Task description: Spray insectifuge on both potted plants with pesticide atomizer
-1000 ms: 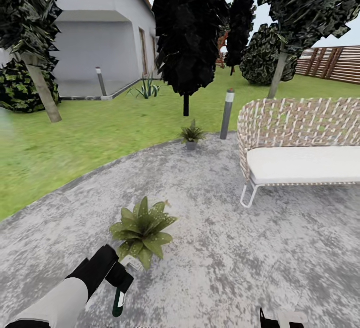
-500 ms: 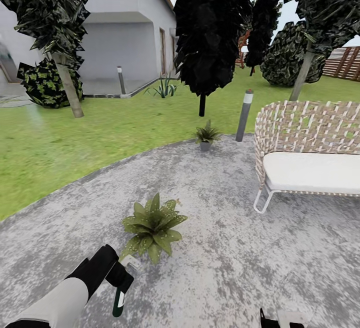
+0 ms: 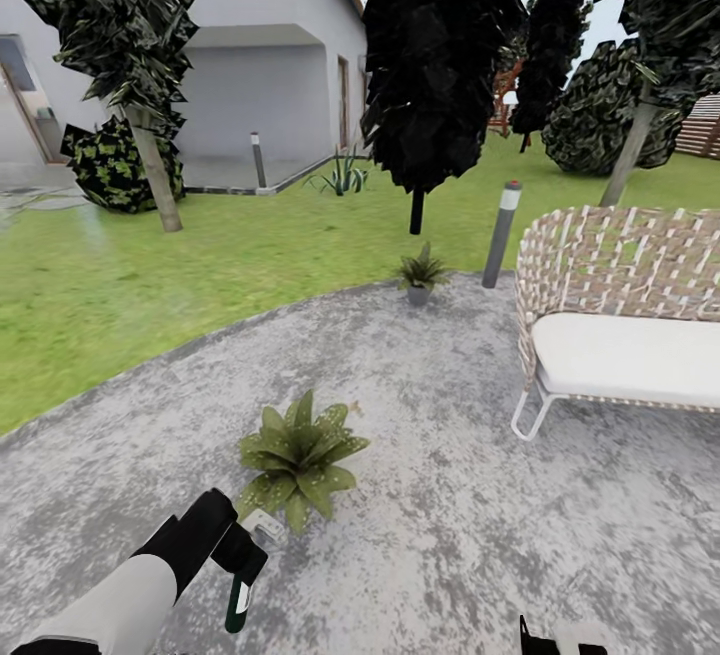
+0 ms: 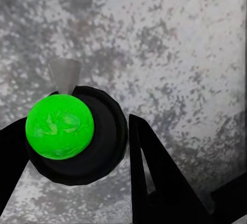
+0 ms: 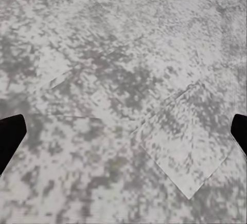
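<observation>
My left gripper (image 3: 242, 559) is shut on the pesticide atomizer (image 3: 238, 603), a slim dark-green bottle with a white label hanging low over the stone patio (image 3: 450, 495). Its pale grey spray head (image 3: 263, 525) sits just short of the near potted plant (image 3: 297, 460), a speckled rosette. In the left wrist view the bottle's bright green end (image 4: 60, 126) fills the gap between the black fingers (image 4: 146, 178). The second potted plant (image 3: 421, 275) stands at the patio's far edge. My right gripper (image 5: 123, 131) hangs open over bare stone, its top peeking in at the head view's lower edge (image 3: 560, 637).
A woven sofa (image 3: 620, 325) with a white cushion stands on the patio at the right. A grey bollard lamp (image 3: 501, 233) rises beside the far plant, a dark tree (image 3: 440, 65) behind it. Lawn (image 3: 150, 295) borders the patio on the left, with a house (image 3: 270, 85) beyond.
The whole head view has panned left, so the scene has slid to the right. My left arm with the atomizer keeps the same place in the picture.
</observation>
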Controlling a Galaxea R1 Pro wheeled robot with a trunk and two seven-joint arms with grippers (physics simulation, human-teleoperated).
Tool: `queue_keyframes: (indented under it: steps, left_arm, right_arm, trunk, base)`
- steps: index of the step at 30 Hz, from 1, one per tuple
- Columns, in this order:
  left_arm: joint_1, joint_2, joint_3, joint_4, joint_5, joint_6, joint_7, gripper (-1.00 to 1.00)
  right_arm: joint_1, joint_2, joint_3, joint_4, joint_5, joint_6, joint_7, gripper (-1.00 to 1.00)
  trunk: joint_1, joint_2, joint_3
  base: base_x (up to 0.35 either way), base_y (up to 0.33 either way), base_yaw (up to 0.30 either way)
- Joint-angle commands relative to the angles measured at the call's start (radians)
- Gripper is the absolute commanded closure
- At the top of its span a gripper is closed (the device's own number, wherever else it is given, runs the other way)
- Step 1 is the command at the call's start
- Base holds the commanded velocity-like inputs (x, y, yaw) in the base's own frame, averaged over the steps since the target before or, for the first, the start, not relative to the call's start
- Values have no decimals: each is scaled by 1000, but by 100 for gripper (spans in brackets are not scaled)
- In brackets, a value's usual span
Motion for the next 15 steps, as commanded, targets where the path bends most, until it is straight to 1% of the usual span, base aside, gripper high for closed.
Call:
queue_keyframes:
  steps: [1, 5, 7, 15]
  left_arm:
    - [0, 1, -5, -2, -8, 2, -8, 100]
    - [0, 1, -5, -2, -8, 2, -8, 100]
    - [0, 1, -5, -2, -8, 2, -8, 100]
    - [0, 1, -5, -2, -7, 3, -8, 100]
  right_arm:
    - [-1, 0, -5, 2, 11, -4, -7, -100]
    - [-1, 0, -5, 2, 11, -3, -7, -100]
    - [-1, 0, -5, 2, 11, -3, -7, -100]
    - [-1, 0, -4, 2, 11, -3, -7, -100]
  trunk:
    - [0, 0, -1]
    - [0, 0, -1]
    - [0, 0, -1]
    - [0, 0, -1]
  base:
    - [111, -253, 274]
    - [111, -253, 276]
    - [66, -169, 276]
    - [6, -15, 276]
